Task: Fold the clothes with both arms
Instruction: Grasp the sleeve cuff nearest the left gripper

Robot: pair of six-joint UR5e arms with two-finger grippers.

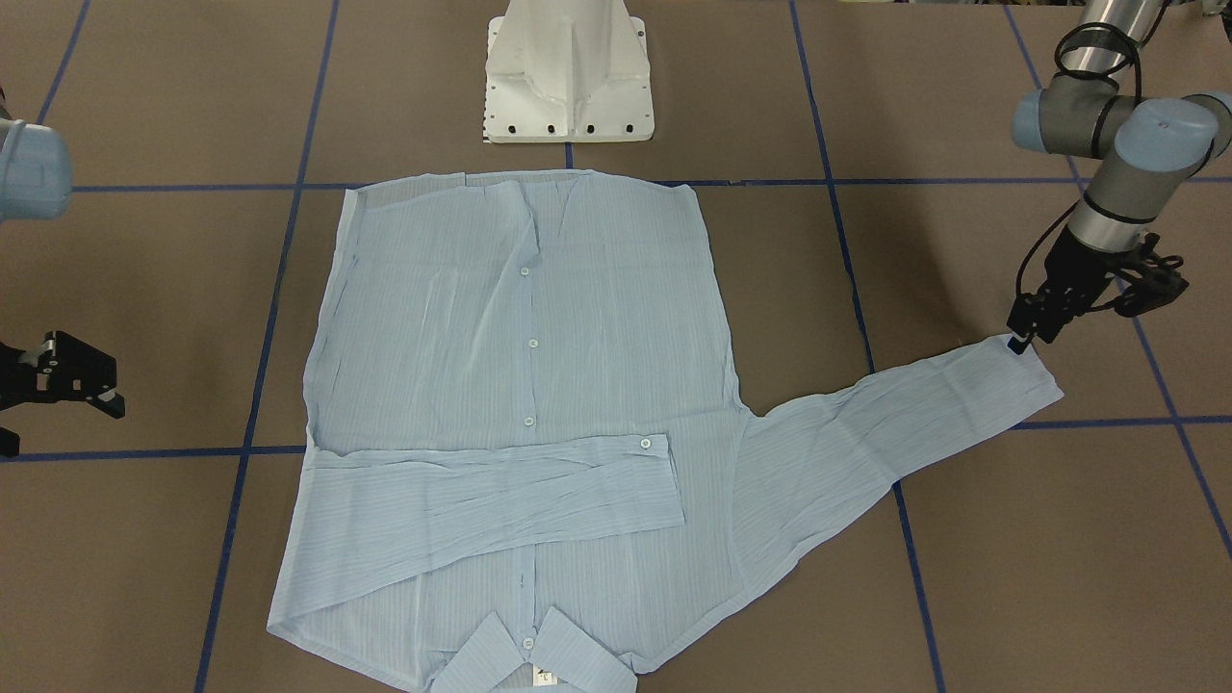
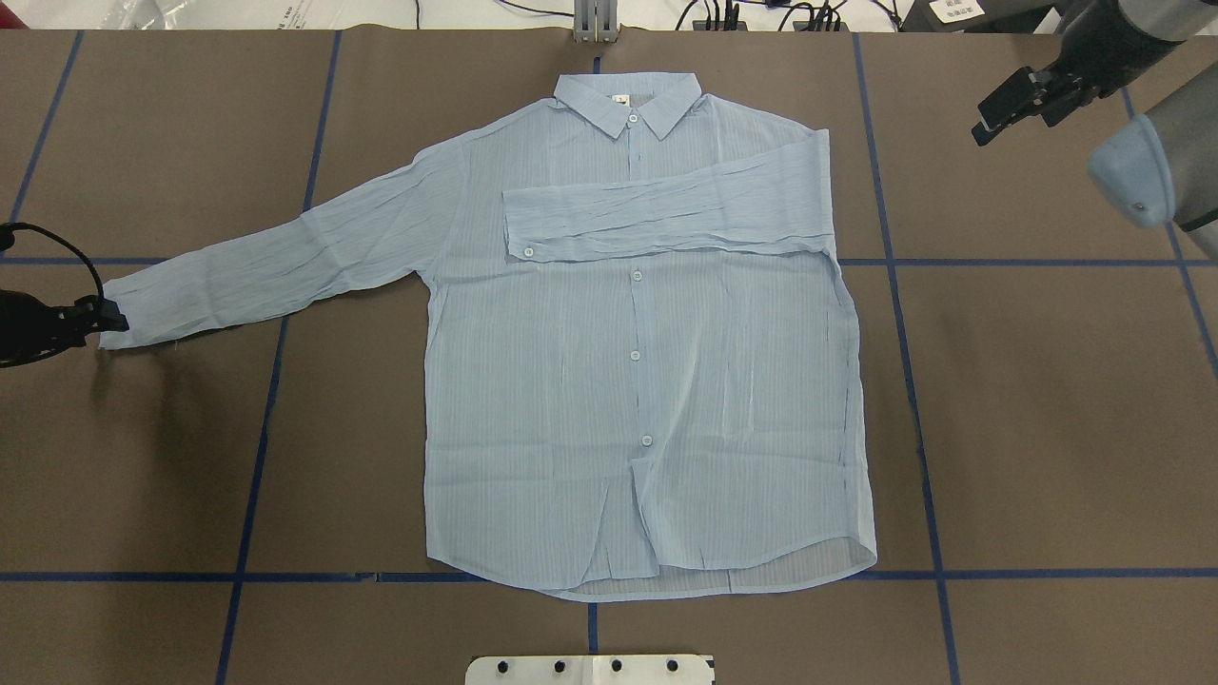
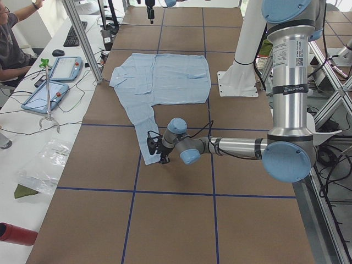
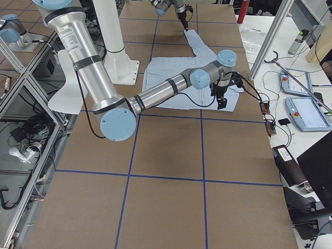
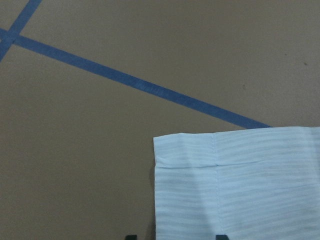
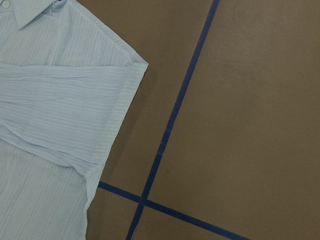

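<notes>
- Shirt (image 2: 638, 400) lies flat, buttons up, in the middle of the surface (image 2: 1047, 381). Its collar (image 2: 628, 100) is at the far edge from the robot and its hem is toward the base.
- Right sleeve (image 2: 666, 219) is folded across the chest, with its cuff just past the button line.
- Left sleeve (image 2: 285, 257) is still spread out flat, running toward the surface's left edge.
- Left tool (image 1: 1018, 345) is down at the surface, at the end of that spread sleeve. It touches the cuff (image 5: 240, 185) at its outer corner.
- In the left wrist view both fingertips (image 5: 220, 236) show well apart. One is over the cloth and the other is off it on bare surface, so the cuff's side edge runs between them. The jaws are apart, not clamped, and the cloth lies flat and unlifted.
- Right tool (image 2: 992, 119) hangs above bare surface near the far right corner, apart from the shirt's shoulder. It holds and touches nothing. Its jaws look spread, and no fingertips show in its wrist view.
</notes>
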